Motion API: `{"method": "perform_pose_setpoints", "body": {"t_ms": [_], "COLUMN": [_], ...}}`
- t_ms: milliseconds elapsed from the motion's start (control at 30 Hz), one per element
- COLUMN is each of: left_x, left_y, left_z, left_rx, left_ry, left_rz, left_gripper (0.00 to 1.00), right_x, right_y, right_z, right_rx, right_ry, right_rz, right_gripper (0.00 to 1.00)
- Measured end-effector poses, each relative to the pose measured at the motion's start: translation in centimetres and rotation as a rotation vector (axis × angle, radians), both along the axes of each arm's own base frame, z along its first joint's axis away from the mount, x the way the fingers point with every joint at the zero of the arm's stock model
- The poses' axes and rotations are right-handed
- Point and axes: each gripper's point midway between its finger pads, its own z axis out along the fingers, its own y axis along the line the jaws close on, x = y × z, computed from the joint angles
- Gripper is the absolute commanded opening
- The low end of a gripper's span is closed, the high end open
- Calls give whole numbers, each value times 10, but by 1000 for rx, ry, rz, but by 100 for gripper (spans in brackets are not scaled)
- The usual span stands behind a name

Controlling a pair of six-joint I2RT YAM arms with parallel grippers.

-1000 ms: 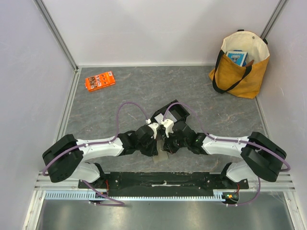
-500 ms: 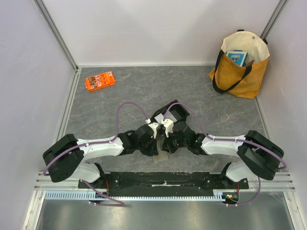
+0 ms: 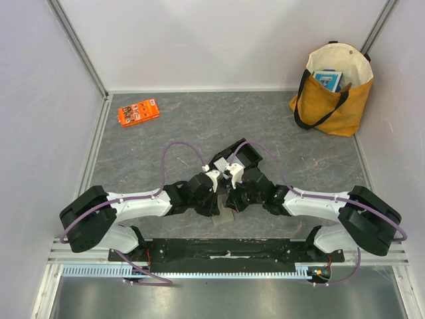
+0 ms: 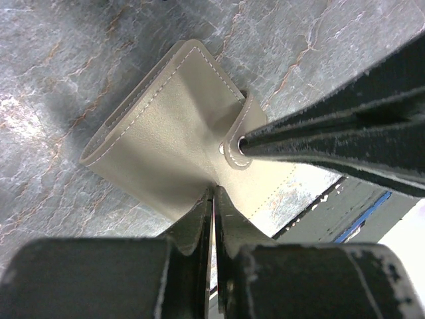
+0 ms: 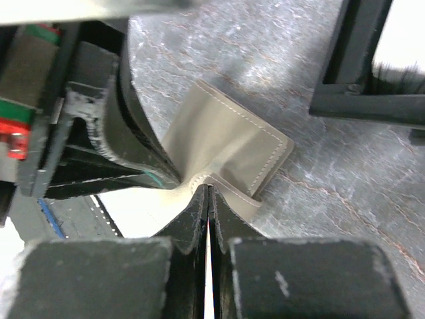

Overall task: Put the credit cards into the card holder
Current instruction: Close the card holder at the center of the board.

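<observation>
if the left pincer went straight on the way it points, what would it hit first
The card holder: the left pincer is shut on its near edge, so pushing on would likely press it into the grey table behind. The right pincer grips it just to one side.

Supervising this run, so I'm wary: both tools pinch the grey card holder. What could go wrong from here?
The left tool and right tool each pinch only a thin edge of the card holder; a tug could slip it free.
Its material is bunched between them, so the pocket may crease shut.
</observation>
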Motion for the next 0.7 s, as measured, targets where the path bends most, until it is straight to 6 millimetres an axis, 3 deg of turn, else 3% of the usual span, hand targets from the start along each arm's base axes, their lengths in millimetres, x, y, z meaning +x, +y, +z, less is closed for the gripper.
{"method": "perform_pose_setpoints", "body": {"t_ms": [267,700], "left_x": [0,1], "left_y": [-1,-3], "left_z": [0,0], "left_rx": [-2,-1], "left_ry": [-1,-3], "left_rz": [-1,-11], "left_gripper": [8,8], "right_x": [10,10], "right_y": [-11,-8], "right_z": [-8,-11], "right_rx": [-41,-39], "right_ry": [3,33], "right_rz": [-62,-40], "right_gripper": [4,4]}}
